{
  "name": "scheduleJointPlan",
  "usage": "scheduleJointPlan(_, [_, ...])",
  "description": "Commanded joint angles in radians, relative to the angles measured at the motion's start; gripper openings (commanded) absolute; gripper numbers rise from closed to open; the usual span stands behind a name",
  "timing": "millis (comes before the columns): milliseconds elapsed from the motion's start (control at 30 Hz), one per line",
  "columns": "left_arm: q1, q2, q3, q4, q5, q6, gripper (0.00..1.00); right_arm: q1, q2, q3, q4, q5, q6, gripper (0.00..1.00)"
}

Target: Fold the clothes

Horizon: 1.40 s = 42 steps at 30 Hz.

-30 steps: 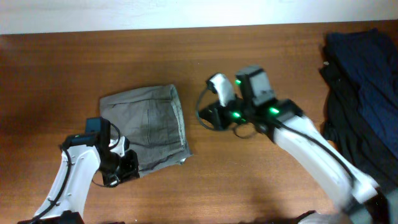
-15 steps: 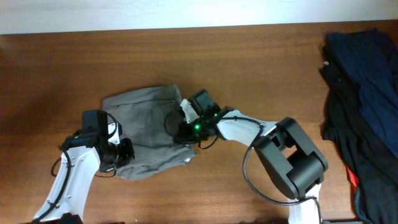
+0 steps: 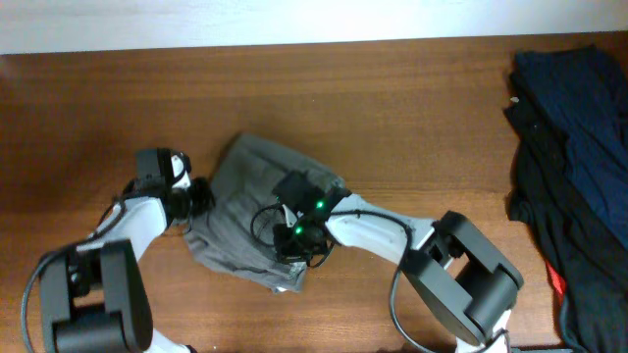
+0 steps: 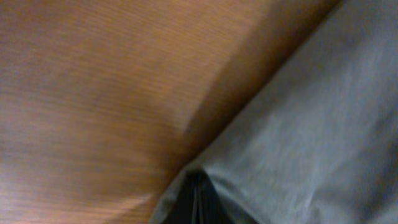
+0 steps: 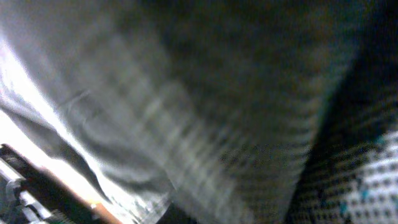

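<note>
Grey-olive cotton, the shorts (image 3: 235, 196) lay crumpled on the bare wood of the table (image 3: 412, 118), a little left of its middle. Their long axis ran aslant, from the far-left corner down to the near-right one.

My left gripper (image 3: 193, 196) sat at the shorts' left edge. Its fingers were closed, and in my left wrist view the cloth (image 4: 311, 124) drew down to a point where they met, so I judged them clamped on that hem. My right gripper (image 3: 294, 238) was over the near-right part of the shorts, pressed into the fabric with its fingers together. My right wrist view showed only blurred cloth (image 5: 155, 124), so I could not tell whether a fold was pinched between them.

Both arms were at the shorts, one on each side of the slanted axis. In my judgement, the next fold depended on squaring that axis between them first.

Well to the right of the shorts lay a heap of dark clothes (image 3: 569, 147), untouched. I saw no box or basket.
</note>
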Motion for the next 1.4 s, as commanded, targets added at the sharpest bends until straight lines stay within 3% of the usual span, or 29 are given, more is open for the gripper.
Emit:
scheduleJointPlan(0, [-0.006,0.117,0.024,0.068,0.058,-0.061,0.01,0.01,-0.115,-0.026,-0.001,0.219,-0.08,0.04])
scheduleJointPlan(167, [-0.006,0.117,0.233,0.043,0.175,-0.016,0.08,-0.089,-0.253,-0.025,0.04,0.33,-0.124,0.04])
scheduleJointPlan(233, [-0.004,0.115,0.372,-0.1,0.189,0.019,0.15,-0.168,-0.256,-0.025,0.063,0.324,-0.166,0.04])
scheduleJointPlan(300, [-0.005,0.111,0.484,-0.256,0.188,0.056,0.22,-0.223,-0.235,-0.026,0.104,0.272,-0.267,0.14])
scheduleJointPlan(367, [-0.005,0.107,0.584,-0.434,0.188,0.058,0.24,-0.27,-0.193,-0.026,0.133,0.198,-0.343,0.17])
scheduleJointPlan(467, [-0.005,0.103,0.656,-0.647,0.187,0.109,0.24,-0.334,-0.106,-0.026,0.114,0.196,-0.343,0.09])
scheduleJointPlan(667, [-0.002,0.081,0.66,-0.84,0.128,0.111,0.23,-0.393,-0.069,-0.025,0.029,0.195,-0.391,0.07])
scheduleJointPlan(800, [-0.002,0.03,0.66,-0.937,0.037,0.129,0.22,-0.394,-0.182,-0.025,-0.012,0.154,-0.489,0.07])
scheduleJointPlan(933, [0.009,-0.041,0.659,-1.041,-0.104,0.05,0.22,-0.393,-0.302,-0.025,0.031,-0.022,-0.544,0.04])
scheduleJointPlan(1033, [0.028,-0.087,0.659,-1.082,-0.103,0.002,0.23,-0.379,-0.29,-0.026,0.098,-0.166,-0.624,0.04])
scheduleJointPlan(1167, [0.045,-0.145,0.659,-1.179,-0.107,-0.012,0.24,-0.331,-0.188,-0.026,0.099,-0.154,-0.623,0.04])
scheduleJointPlan(1233, [0.045,-0.166,0.659,-1.217,-0.12,-0.011,0.31,-0.322,-0.102,-0.026,0.095,-0.129,-0.589,0.04])
scheduleJointPlan(1333, [0.045,-0.17,0.642,-1.229,-0.159,-0.012,0.49,-0.336,0.003,-0.026,0.058,-0.054,-0.414,0.04])
scheduleJointPlan(1367, [0.045,-0.17,0.627,-1.227,-0.156,-0.012,0.52,-0.338,0.016,-0.026,0.034,-0.013,-0.36,0.04])
